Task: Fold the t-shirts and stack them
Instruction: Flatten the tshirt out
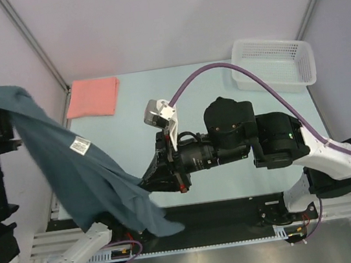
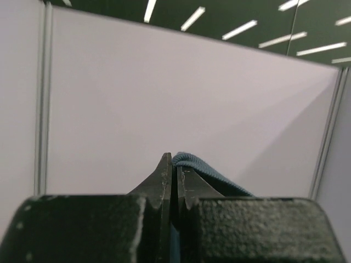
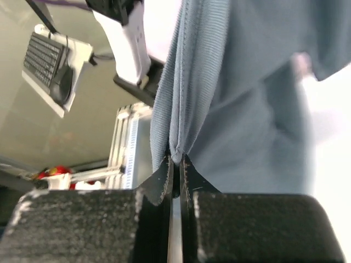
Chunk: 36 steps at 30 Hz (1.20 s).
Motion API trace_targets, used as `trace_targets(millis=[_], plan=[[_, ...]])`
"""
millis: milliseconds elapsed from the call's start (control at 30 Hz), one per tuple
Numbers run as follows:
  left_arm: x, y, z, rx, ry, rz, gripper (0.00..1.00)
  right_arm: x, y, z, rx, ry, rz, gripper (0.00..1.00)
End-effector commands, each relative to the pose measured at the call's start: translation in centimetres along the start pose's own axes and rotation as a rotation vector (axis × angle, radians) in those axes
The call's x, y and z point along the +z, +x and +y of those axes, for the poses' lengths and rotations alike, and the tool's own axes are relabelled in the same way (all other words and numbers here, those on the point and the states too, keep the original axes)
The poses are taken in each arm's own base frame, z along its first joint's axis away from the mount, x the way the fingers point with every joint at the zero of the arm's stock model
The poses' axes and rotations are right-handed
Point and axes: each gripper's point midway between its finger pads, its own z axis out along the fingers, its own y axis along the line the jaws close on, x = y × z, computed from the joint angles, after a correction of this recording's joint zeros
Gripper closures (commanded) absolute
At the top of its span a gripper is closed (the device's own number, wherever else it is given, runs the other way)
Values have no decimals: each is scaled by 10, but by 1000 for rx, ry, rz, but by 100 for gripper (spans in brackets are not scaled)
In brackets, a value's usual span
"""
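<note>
- While both hands are pinched shut, I've got the slate shirt (image 1: 77, 178) hanging stretched between them, lifted off the table (image 1: 182, 85).
- I see the left hand (image 2: 171, 160) with its tips closed on a ribbed edge of the slate shirt. It is held high at 9 o'clock in the top view.
- I see the right hand (image 3: 176, 160) with its tips clamped on a bunched fold of the same cloth, a seam running up from the pinch. It is held well above the table, just off the middle of the top view at about 7 o'clock.
- Cloth slopes down from the left hand to the right hand, and its lower corner droops over the near rail (image 1: 239, 211) at 7 o'clock.
- A white label (image 1: 80, 145) faces up mid-shirt.
- The pink shirt (image 1: 92, 97) is a folded rectangle lying flat on the table at 11 o'clock, with neither hand on it.
- The mesh basket (image 1: 275, 62) is at 1 o'clock, in the far corner.
</note>
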Motion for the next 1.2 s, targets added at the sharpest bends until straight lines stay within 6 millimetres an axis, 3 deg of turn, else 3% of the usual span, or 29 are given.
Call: trace_targets(millis=[0,100,133,167,200,233,267,300,333,367,400,433,500,533,567,600,633,667,700,733,767,800,833,933,1033,1067,1100,1133,1167], plan=[[18,-67,12,49,-75,-217,100,-22,-3,10,-116,0,31,100],[56,-36,0,89,-72,-173,100,-36,-19,-31,-74,158,-43,100],[68,-19,-9,103,-49,-143,99,-44,-28,-64,-42,240,-72,100],[79,0,-14,118,-40,-114,100,-40,-10,-90,0,297,-36,100],[102,49,-23,145,-37,-51,100,-58,-14,-102,55,340,-82,100],[112,76,-27,155,-34,-11,100,-68,-8,-125,97,399,-91,100],[120,106,-35,175,-7,33,100,-76,9,-175,160,512,-87,100],[137,173,-46,203,16,140,100,-87,20,-200,204,576,-90,100],[144,203,-51,200,30,190,100,-105,26,-211,240,618,-123,100],[150,240,-60,212,65,247,100,-124,55,-262,320,744,-110,100],[153,276,-68,222,95,286,99,-139,68,-280,385,806,-114,100],[158,347,-76,241,120,386,100,-154,82,-297,460,859,-118,100],[165,402,-88,235,142,458,100,-201,128,-351,604,1054,-103,100],[159,478,-90,258,134,573,100,-221,146,-367,657,1143,-89,100],[156,509,-86,276,92,628,86,-237,169,-385,713,1219,-39,100],[175,515,-93,276,77,621,67,-268,186,-403,779,1324,-38,99],[166,572,-91,313,47,724,60,-278,200,-412,810,1364,4,96],[149,600,-85,349,18,862,59,-287,220,-426,854,1409,75,95],[186,562,-88,330,-64,777,45,-308,227,-437,892,1478,77,95],[189,563,-88,322,-84,788,13,-313,234,-442,917,1489,94,90],[183,559,-89,303,-95,798,2,-318,244,-450,945,1498,125,86],[180,550,-84,301,-115,792,0,-322,248,-453,955,1504,142,80],[178,535,-80,298,-134,781,0,-326,248,-453,943,1529,175,61],[141,500,-60,273,-226,867,1,-333,256,-446,860,1589,310,33],[57,498,-57,177,-182,1084,6,-321,254,-435,765,1579,363,21],[-5,520,-49,205,-156,1230,10,-312,258,-430,758,1557,379,20],[-23,491,-49,155,-138,1206,11,-308,256,-426,744,1565,374,20],[-47,486,-54,103,-102,1233,4,-311,258,-422,734,1596,386,15],[-96,504,-60,53,-41,1331,1,-316,259,-420,737,1615,382,15]])
